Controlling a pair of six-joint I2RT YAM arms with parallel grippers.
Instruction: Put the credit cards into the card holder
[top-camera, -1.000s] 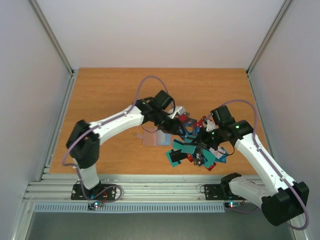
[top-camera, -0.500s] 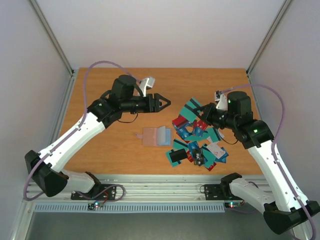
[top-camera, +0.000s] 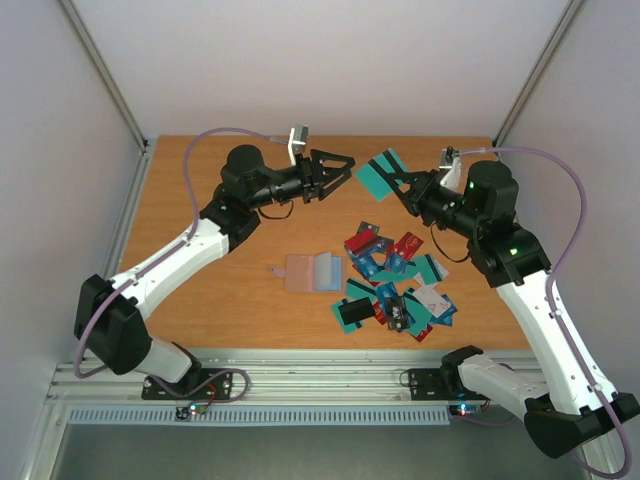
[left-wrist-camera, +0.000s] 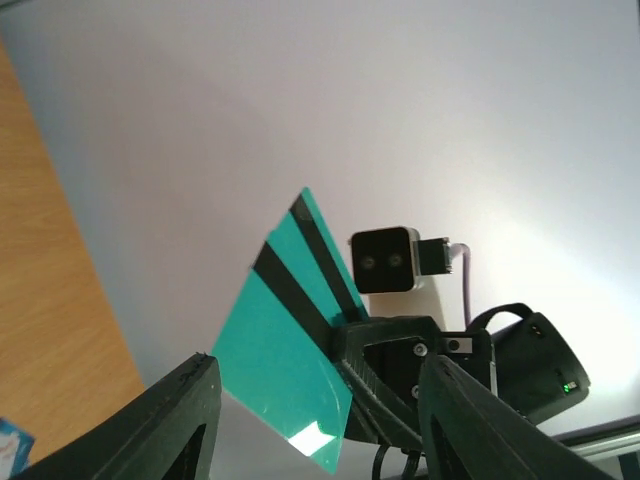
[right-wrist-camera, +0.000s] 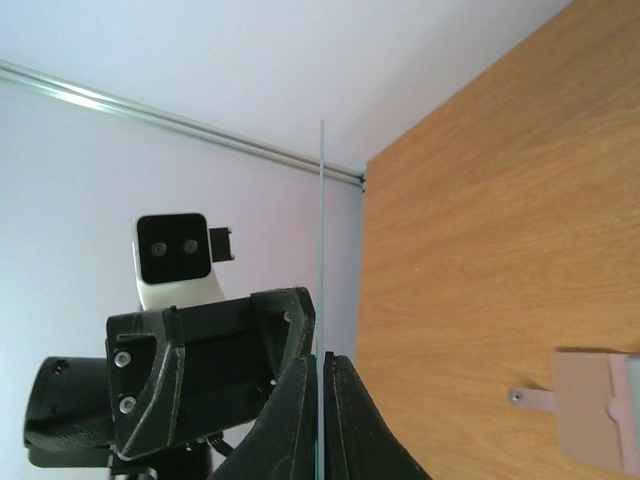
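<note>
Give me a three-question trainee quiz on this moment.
1. True or false: the right gripper is shut on teal cards held up off the table.
2. Fill in: the left gripper has its jaws ____.
3. Where is the card holder? A) in the left gripper; B) lying on the table; C) buried under the card pile.

Key: 1 true; 2 open; 3 B.

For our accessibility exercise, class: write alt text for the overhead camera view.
The right gripper holds teal cards up toward the open left gripper, above a wooden table. The card holder lies flat beside a loose pile of credit cards.
</note>
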